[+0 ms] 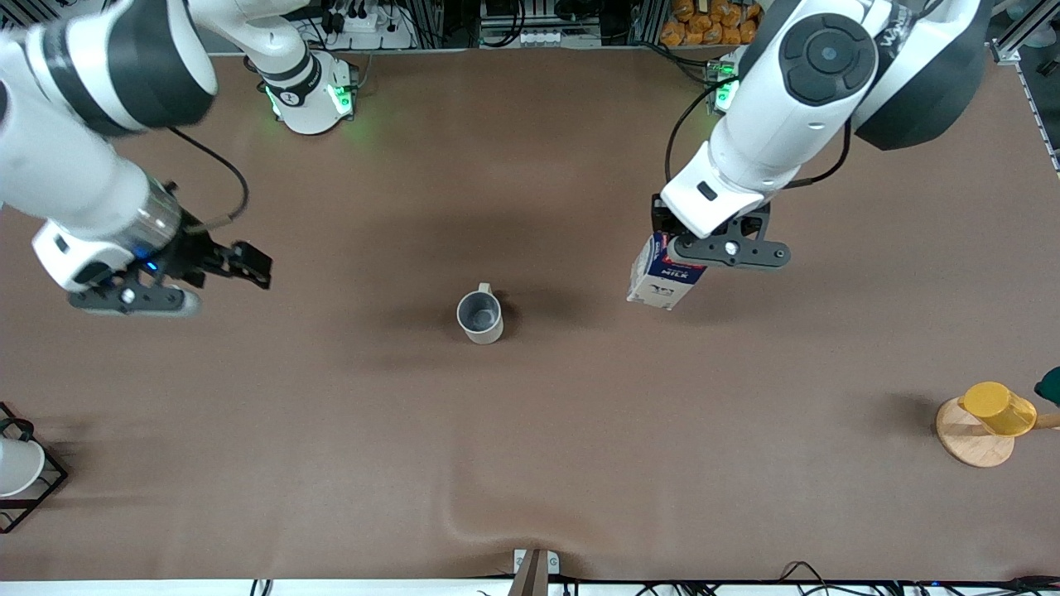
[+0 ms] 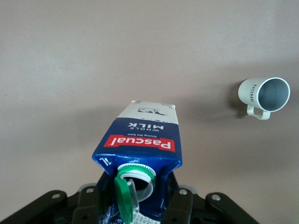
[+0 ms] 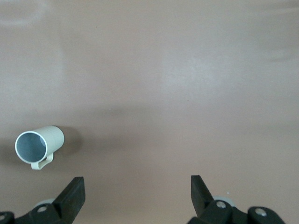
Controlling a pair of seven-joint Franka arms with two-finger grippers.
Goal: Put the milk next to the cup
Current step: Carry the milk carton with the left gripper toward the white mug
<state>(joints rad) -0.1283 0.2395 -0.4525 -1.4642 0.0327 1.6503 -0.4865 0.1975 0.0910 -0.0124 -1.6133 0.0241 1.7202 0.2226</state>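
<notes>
**Milk carton held over the bench, mug standing alone**

We see the left gripper (image 1: 662, 240) with its jaws clamped on the top of the milk (image 1: 662, 280), just under the gable. The carton hangs tilted over bare bench (image 1: 530, 463), toward the left arm's end of the table from the cup (image 1: 480, 316) and well apart from it. In the left wrist view the milk (image 2: 140, 149) shows its red label and its green cap (image 2: 124, 196) flipped open at the spout, with the cup (image 2: 264, 94) some way off.

The right gripper (image 1: 236, 269) hovers over the bench toward the right arm's end, jaws spread wide and holding nothing; that arm is moving. Its wrist view shows the fingers (image 3: 72, 198) apart and the cup (image 3: 38, 145) upright.

Farther out we find a yellow cup (image 1: 998, 408) on a wooden stand (image 1: 973, 443), and a white cup (image 1: 16, 465) in a black wire rack (image 1: 45, 488).
</notes>
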